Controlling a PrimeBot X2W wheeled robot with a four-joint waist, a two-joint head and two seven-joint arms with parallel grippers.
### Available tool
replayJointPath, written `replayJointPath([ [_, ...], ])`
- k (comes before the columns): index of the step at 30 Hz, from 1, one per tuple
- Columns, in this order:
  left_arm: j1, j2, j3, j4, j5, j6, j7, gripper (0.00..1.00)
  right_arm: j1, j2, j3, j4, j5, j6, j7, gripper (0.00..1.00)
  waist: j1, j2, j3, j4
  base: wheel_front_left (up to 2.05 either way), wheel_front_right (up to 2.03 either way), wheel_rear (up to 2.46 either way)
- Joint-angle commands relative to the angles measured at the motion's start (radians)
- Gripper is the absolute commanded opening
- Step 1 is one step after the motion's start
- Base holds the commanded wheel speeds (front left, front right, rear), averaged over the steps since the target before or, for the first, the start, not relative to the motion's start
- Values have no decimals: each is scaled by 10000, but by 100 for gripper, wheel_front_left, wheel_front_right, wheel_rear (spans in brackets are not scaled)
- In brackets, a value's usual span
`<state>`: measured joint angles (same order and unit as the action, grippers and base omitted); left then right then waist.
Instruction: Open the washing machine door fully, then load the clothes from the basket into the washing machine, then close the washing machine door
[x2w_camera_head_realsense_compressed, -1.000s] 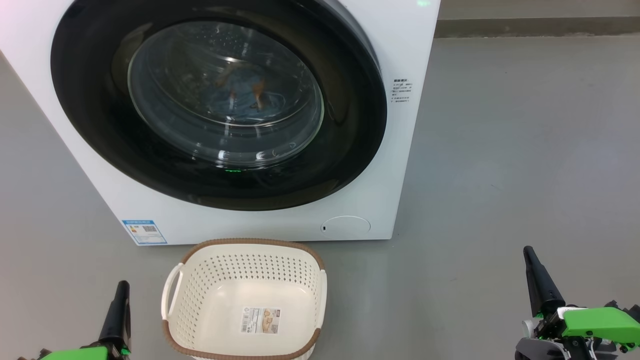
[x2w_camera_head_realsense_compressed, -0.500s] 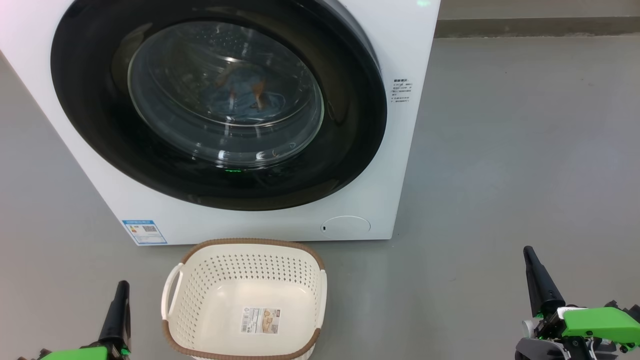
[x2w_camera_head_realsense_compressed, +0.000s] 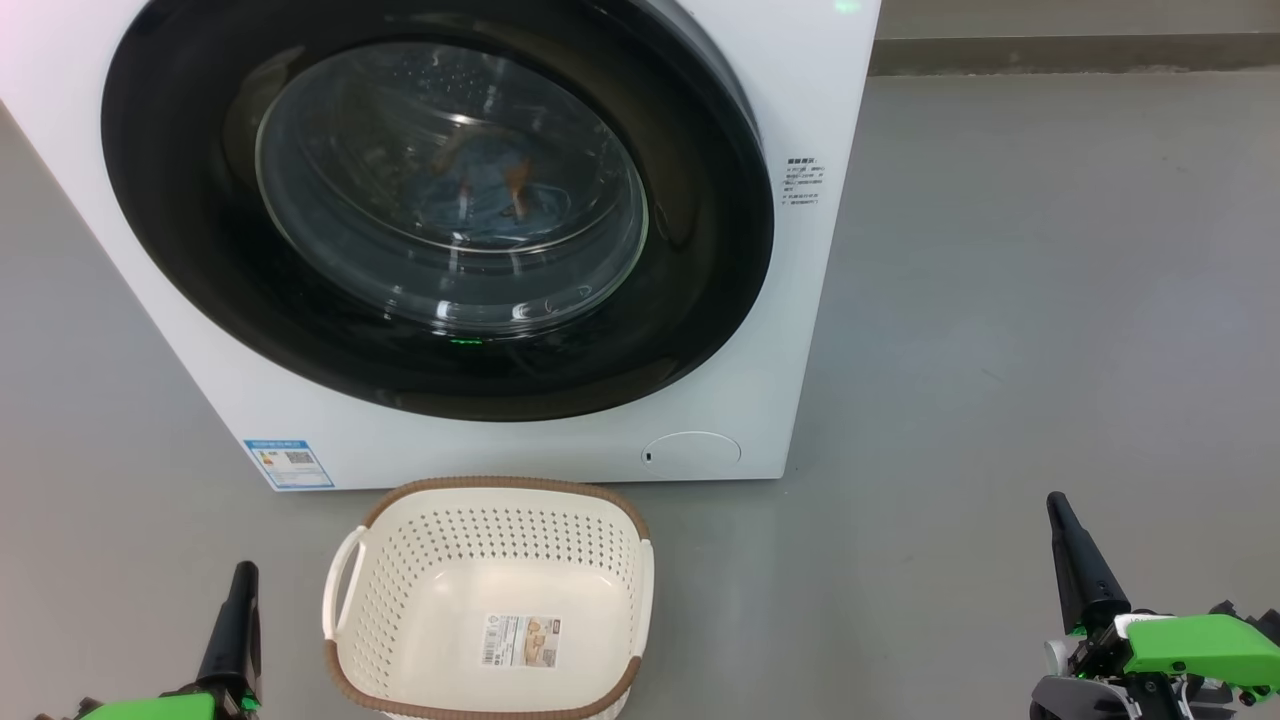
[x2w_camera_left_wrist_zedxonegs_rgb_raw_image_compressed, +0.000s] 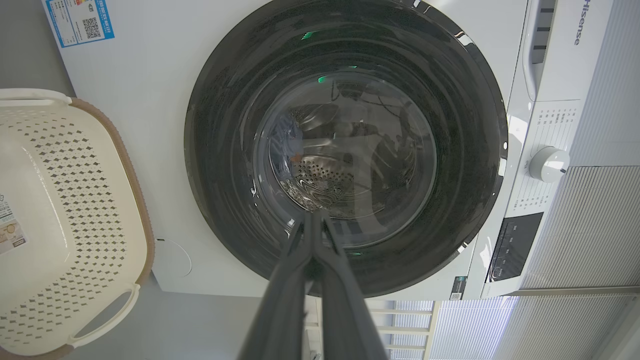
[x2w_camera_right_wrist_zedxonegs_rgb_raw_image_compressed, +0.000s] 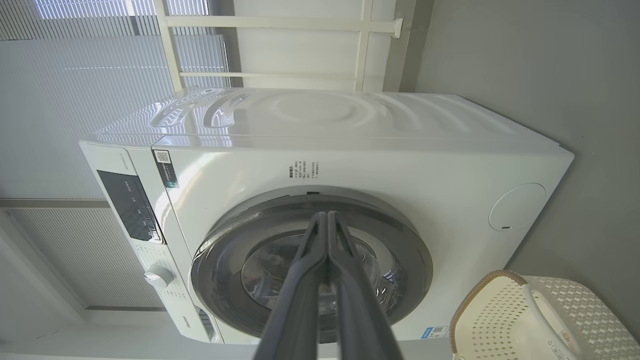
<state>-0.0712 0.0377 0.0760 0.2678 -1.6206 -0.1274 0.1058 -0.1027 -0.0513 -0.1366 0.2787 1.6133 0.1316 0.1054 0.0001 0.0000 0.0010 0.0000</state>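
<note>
**Head view:** nothing differs from a second ago; machine, basket and both arms stand as they did. One big white boxy washing machine (x2w_camera_head_realsense_compressed: 810, 110) sits on the smooth grey floor (x2w_camera_head_realsense_compressed: 1000, 300). Its one round glossy black door (x2w_camera_head_realsense_compressed: 190, 250) is shut. Through the door's bulging clear glass shows a light blue garment with orange print (x2w_camera_head_realsense_compressed: 480, 195), inside the drum. I cannot make out a second cloth. One cream perforated plastic basket with a brown woven-look rim (x2w_camera_head_realsense_compressed: 400, 545) stands just before the machine's bottom front edge. It has two side handles and one label (x2w_camera_head_realsense_compressed: 521, 640) on its bare floor. The left gripper (x2w_camera_head_realsense_compressed: 244, 575) is low at the left and the right gripper (x2w_camera_head_realsense_compressed: 1058, 512) low at the right, both apart from everything.

**Left wrist view:** the two long dark fingers (x2w_camera_left_wrist_zedxonegs_rgb_raw_image_compressed: 295, 280) are pressed together, holding nothing, and point at the door glass. One white round knob (x2w_camera_left_wrist_zedxonegs_rgb_raw_image_compressed: 549, 164) sits on the panel.

**Right wrist view:** the two fingers (x2w_camera_right_wrist_zedxonegs_rgb_raw_image_compressed: 305, 290) likewise meet at their tips, empty.
</note>
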Motion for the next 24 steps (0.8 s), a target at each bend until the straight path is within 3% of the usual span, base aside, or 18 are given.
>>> replayJointPath([
  [1,-421,157,350,-182,96,-33,50,0,-106,-7,237,-294,-39,-9,69,0,-1,0,0,0,0,0,0],
  [24,-421,151,359,-182,104,-33,57,0,-106,-3,231,-294,-44,-9,73,0,-1,0,0,0,0,0,0],
])
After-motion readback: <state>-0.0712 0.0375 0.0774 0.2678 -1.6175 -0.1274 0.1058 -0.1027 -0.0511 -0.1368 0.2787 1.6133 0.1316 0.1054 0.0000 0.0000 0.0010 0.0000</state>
